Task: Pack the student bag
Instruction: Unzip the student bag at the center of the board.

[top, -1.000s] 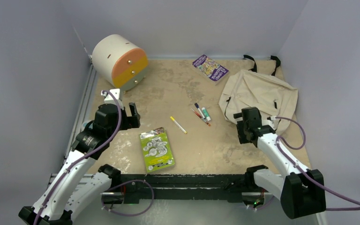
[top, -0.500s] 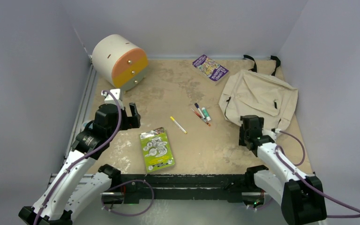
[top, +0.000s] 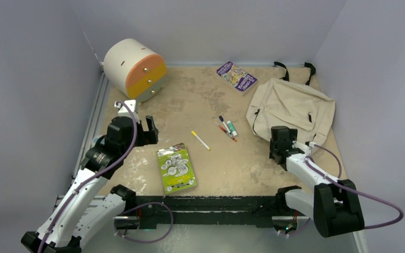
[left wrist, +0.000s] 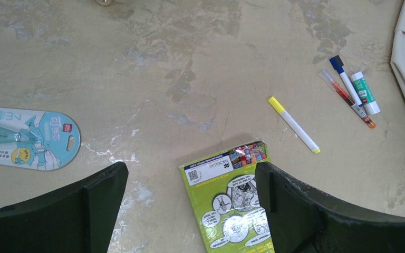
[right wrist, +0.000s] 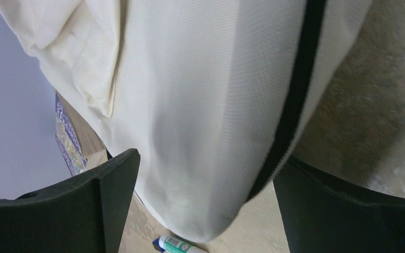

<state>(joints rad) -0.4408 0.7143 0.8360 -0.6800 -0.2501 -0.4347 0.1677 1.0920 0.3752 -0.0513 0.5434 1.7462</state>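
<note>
Currently at the bag-opening stage, with nothing visibly packed: find the student bag [top: 290,108] lying flat at the far right of the table [top: 200,100], zipped along its near panel. Note the right gripper [top: 280,134] poised at its near edge, jaws spread wide and empty, and the left gripper [top: 146,130] likewise wide and empty above the green booklet [top: 176,168]. Next, locate the zipper pull (not discernible in the wrist view, possibly along the black line), pinch it and draw the opening apart before fetching the yellow marker [top: 200,140], pen cluster [top: 227,127] and purple book [top: 237,76]. Treat bag contents as unknown; regard the drawer unit [top: 135,69], far left, as apparently shut.
</note>
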